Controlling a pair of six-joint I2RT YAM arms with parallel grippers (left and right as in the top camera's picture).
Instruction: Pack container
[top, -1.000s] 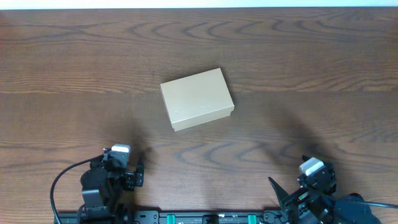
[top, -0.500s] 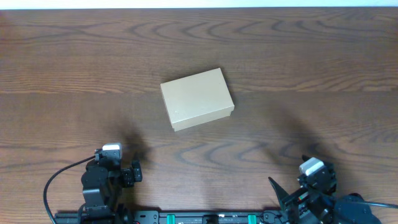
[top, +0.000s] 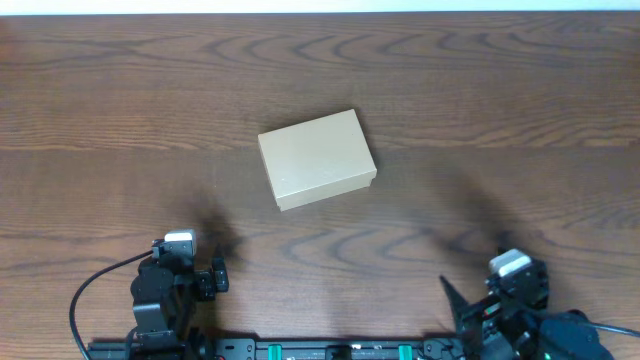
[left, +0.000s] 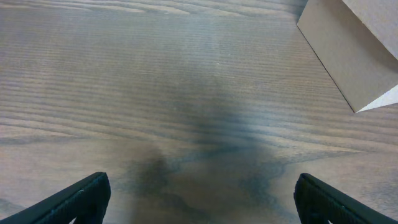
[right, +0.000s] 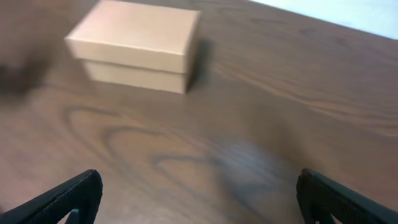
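The container (top: 317, 158) is a small tan cardboard box with its lid shut, lying in the middle of the wooden table. It shows at the top right of the left wrist view (left: 354, 50) and at the top left of the right wrist view (right: 137, 45). My left gripper (left: 199, 193) is open and empty, low at the table's near left edge (top: 178, 285). My right gripper (right: 199, 193) is open and empty at the near right edge (top: 505, 300). Both are well short of the box. No tape rolls or pen show.
The dark wood table (top: 500, 120) stretches to a pale far edge. A black cable (top: 90, 300) loops by the left arm's base. A rail with green parts (top: 340, 350) runs along the near edge.
The left arm barely moved earlier and now holds still. The right arm has just moved a little toward the far right. The box has not moved.
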